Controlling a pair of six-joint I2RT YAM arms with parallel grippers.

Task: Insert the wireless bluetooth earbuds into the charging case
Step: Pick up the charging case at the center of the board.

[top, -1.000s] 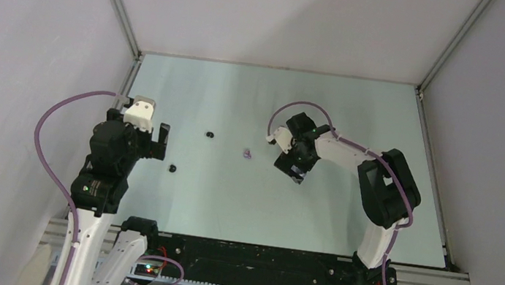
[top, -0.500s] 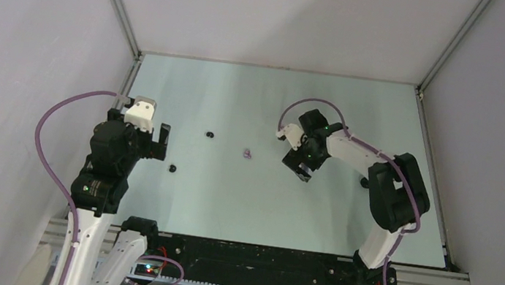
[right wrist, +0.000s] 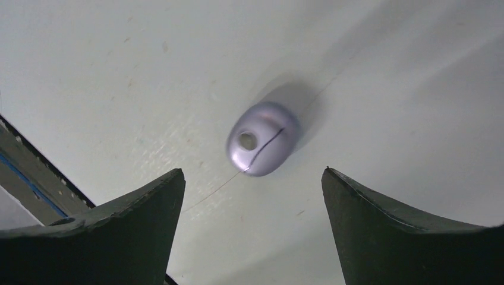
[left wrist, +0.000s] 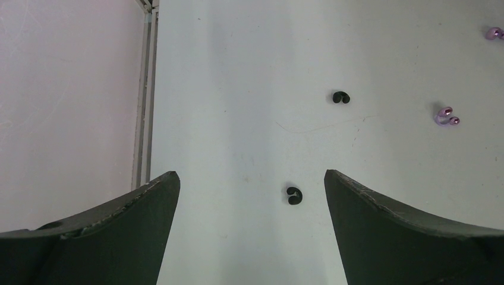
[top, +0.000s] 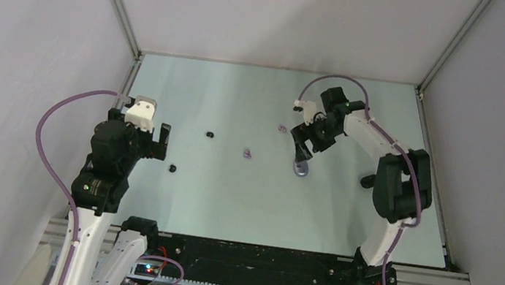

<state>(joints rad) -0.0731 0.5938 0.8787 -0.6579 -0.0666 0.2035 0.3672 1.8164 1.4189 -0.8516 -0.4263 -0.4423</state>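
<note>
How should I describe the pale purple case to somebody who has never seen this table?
Find the right arm above the table. Just off the tips of the open right gripper lies the pale purple case. It is a smooth oval pebble, much bigger than the tiny purple earbuds to its left.

The left gripper (left wrist: pixel 251 174) hangs with jaws wide apart over the pale tabletop (left wrist: pixel 238 71). A near black earbud (left wrist: pixel 293 195) lies well below its fingers. From it, a far black earbud (left wrist: pixel 341 97) lies at one o'clock. A purple earbud (left wrist: pixel 446 116) and a second purple earbud (left wrist: pixel 494 33) lie at two o'clock.
</note>
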